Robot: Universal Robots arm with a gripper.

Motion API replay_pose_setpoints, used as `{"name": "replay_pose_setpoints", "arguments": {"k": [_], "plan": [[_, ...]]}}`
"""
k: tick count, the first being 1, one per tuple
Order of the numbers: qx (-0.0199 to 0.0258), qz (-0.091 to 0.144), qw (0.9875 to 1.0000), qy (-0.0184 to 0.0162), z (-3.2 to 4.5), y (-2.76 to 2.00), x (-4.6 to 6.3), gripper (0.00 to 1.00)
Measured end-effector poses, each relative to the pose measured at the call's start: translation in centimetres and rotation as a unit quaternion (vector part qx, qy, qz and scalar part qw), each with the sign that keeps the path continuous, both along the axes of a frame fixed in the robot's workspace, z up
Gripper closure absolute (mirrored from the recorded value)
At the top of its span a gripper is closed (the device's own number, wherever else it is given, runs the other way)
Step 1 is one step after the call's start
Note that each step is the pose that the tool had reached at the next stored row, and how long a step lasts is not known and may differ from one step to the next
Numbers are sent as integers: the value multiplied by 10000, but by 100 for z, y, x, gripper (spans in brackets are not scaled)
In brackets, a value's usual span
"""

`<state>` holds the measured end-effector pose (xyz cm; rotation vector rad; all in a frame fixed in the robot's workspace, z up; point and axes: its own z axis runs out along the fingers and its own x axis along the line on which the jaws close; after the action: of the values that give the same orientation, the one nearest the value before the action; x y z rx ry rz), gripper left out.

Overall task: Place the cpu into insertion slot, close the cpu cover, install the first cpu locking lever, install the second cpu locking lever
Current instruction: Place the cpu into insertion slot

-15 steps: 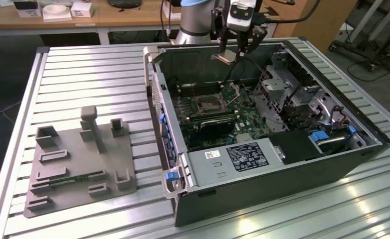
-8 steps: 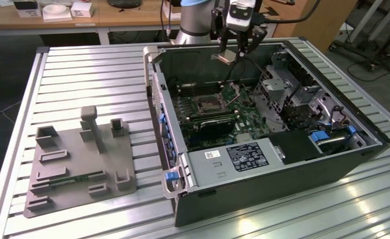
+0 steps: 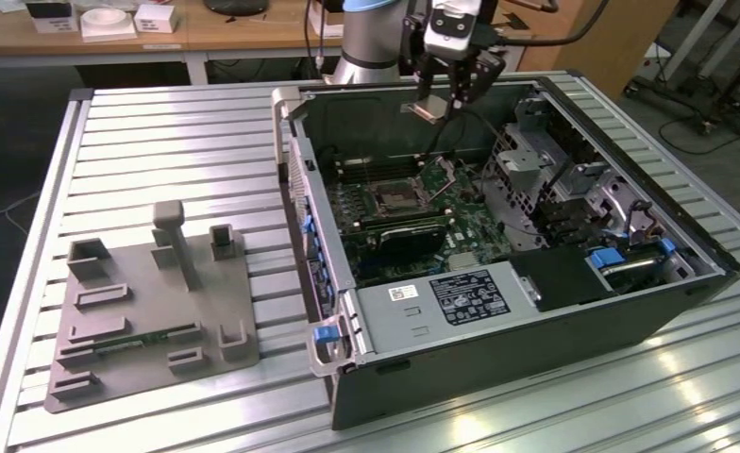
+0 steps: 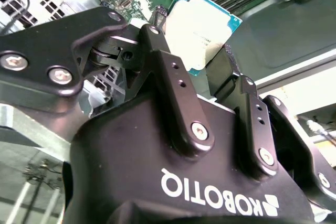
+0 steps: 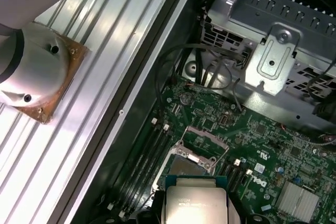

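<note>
My claw (image 3: pixel 444 102) grips the cpu (image 4: pixel 202 30) by two opposite edges, high over the open computer case (image 3: pixel 509 311) and apart from the insertion slot (image 5: pixel 188 167). The chip is square, its pale metal top facing both wrist cameras, its rim teal-green. The case sits on a slatted metal counter (image 3: pixel 156 142).

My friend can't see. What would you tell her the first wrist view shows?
The gripper holds the cpu, a silvery square chip, over a green circuit board inside a computer case. The insertion slot sits on the board just past the chip.
</note>
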<state>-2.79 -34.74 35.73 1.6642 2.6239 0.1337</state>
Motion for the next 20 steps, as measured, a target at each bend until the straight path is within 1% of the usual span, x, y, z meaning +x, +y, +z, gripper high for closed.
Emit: {"name": "replay_pose_setpoints", "arguments": {"k": [3, 6, 9, 20], "plan": [[0, -200, 9998, 0, -8, 0, 0, 46], [0, -394, 9992, 0, -15, 0, 0, 46], [-1, -514, 9987, 1, -19, 0, 0, 46], [0, -536, 9986, 1, -20, 0, -3, 46]]}}
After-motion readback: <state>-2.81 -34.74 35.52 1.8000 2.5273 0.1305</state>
